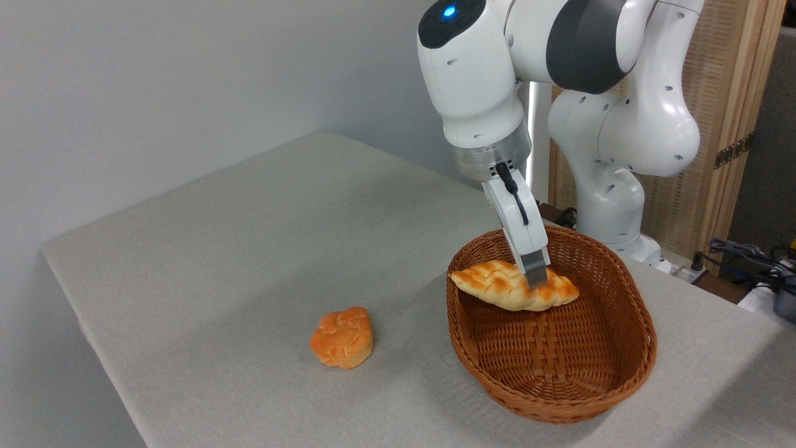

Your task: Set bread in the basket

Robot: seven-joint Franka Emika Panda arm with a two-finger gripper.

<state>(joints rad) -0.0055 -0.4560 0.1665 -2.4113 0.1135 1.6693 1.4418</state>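
The near finger [536, 270] of the gripper [535, 274] covers a strip of the bread [507, 287]; the far finger is hidden behind it. The bread hides part of the basket's [634, 367] far wall. The arm [597, 81] is cut off by the top edge. Cables [746, 252] at the right edge are too small to make out.
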